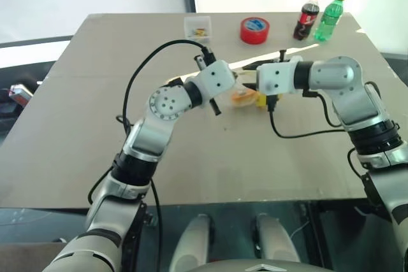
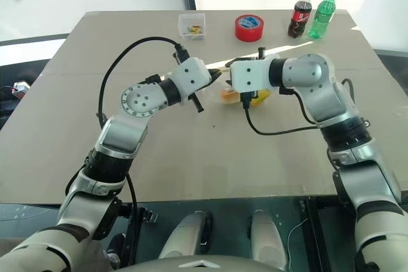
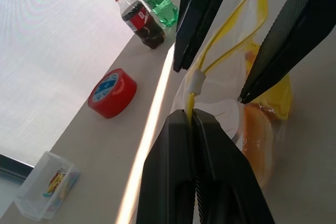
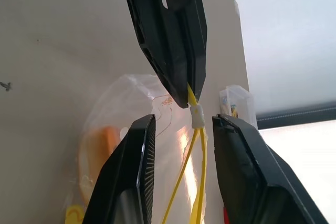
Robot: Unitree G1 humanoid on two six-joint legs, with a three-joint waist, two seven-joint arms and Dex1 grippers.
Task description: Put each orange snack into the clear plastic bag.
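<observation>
— Closest by, what is held?
— End of the bag's yellow strip is pinched in the closed left end effector (image 3: 191,116), above the counter (image 1: 191,157); orange snack (image 3: 257,140) is seen inside.
— Next?
— Right end effector (image 4: 181,124), jaws parted astride the yellow strip (image 4: 197,145), probably needs closing to seal it.

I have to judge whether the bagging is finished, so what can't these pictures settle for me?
- How many orange snacks are in the clear plastic bag: both wrist views show orange through the film, but folds and the right hand fingers cover part of it.
- The bag in the head views: both wrists block most of it.
- Contents of the small clear box: too small.
- Where the left hand pinches the yellow strip: its own fingers hide the contact.
</observation>
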